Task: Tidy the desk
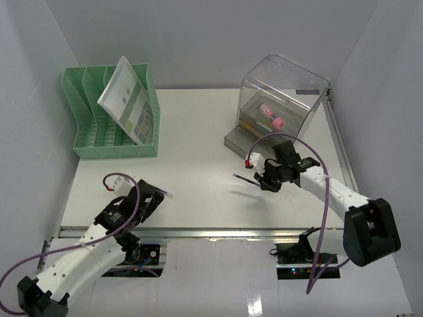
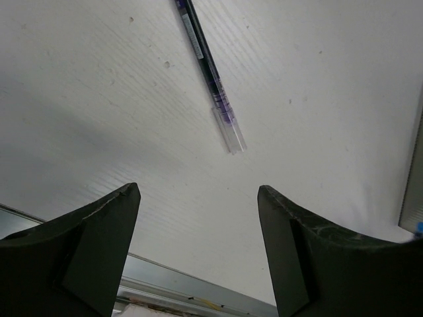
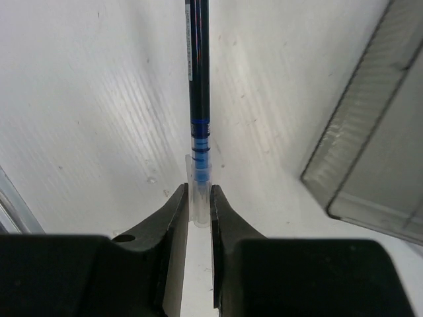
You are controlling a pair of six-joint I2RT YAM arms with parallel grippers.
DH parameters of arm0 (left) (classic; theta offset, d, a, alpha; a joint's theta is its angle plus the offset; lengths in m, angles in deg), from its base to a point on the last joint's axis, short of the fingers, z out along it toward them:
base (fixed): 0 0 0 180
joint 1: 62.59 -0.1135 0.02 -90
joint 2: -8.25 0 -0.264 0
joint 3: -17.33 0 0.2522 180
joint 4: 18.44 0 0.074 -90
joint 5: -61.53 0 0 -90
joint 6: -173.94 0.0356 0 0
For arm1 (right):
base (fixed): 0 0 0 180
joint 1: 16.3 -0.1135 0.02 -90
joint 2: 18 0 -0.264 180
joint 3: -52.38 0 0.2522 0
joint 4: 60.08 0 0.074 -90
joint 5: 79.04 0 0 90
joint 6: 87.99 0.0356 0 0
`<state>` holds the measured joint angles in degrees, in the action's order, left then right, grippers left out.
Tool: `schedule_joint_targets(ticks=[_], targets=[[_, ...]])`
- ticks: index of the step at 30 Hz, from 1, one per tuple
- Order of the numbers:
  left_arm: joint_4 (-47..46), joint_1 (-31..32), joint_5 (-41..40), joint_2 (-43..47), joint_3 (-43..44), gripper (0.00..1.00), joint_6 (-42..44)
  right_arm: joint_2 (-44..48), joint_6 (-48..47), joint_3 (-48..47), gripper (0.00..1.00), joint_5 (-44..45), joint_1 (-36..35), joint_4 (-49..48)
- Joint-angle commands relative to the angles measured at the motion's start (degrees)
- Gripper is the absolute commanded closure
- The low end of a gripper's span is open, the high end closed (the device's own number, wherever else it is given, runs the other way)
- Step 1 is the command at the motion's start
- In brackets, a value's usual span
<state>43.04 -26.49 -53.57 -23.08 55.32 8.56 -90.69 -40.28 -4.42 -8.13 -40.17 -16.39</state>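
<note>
At 7 o'clock on the desk, left gripper stands open, purple pen loose ahead. At 3 o'clock, right gripper clamps a blue pen; neither stowed, though far drawer box already holds items

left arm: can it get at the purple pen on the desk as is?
Probably yes. The left tool is open and the purple pen lies flat on bare desk just ahead of it, nothing between.
</note>
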Motion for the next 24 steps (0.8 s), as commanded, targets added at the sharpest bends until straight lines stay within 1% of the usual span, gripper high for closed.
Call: schedule_joint_targets(ticks=[1,4,6,9,11,12,14,15,16,19,20,21,24], targets=[[-1.7,-0.2,-0.3,-6.1,2.1,0.15,0.7,2.3,1.9,-8.5,0.92,2.7,-0.1,-3.4],[-4.9,-0.3,0.1,-10.7,3.1,0.14,3.4,0.8,5.3,-10.3,0.92,12.9,-0.1,-10.7],[-5.9,-0.2,0.0,-13.8,3.8,0.12,4.5,-0.9,6.7,-10.6,0.92,18.2,0.0,-14.2],[-7.2,-0.3,-0.5,-17.4,5.5,0.11,5.4,-3.9,7.9,-10.8,0.92,23.4,0.0,-16.6],[-7.8,-0.7,-0.7,-18.8,6.6,0.10,6.3,-5.6,7.9,-10.9,0.89,24.8,0.0,-18.2],[-8.0,-0.9,-0.7,-19.6,7.3,0.10,6.8,-6.4,7.9,-10.9,0.85,25.2,0.0,-18.7],[-8.1,-1.5,-0.6,-21.5,8.5,0.09,8.0,-8.0,8.0,-11.1,0.67,25.0,0.0,-18.8],[-8.0,-1.8,-0.6,-22.5,8.8,0.09,8.4,-8.3,8.4,-11.1,0.58,24.1,0.0,-18.7],[-8.0,-2.7,-0.4,-23.2,9.2,0.08,8.7,-8.0,8.7,-10.7,0.53,23.2,0.0,-18.7],[-9.0,-4.7,1.4,-25.3,9.6,0.08,10.9,-5.1,9.9,-10.1,0.45,14.6,0.1,-16.8],[-9.2,-5.3,1.8,-26.3,9.8,0.08,11.4,-4.2,10.2,-10.0,0.43,11.8,0.4,-15.9],[-9.3,-6.3,2.1,-27.1,9.8,0.08,11.7,-3.5,10.2,-10.0,0.42,7.2,1.0,-14.4],[-10.0,-9.7,4.1,-30.9,10.8,0.10,13.0,1.1,9.5,-8.4,0.42,-2.7,3.6,-13.2]])
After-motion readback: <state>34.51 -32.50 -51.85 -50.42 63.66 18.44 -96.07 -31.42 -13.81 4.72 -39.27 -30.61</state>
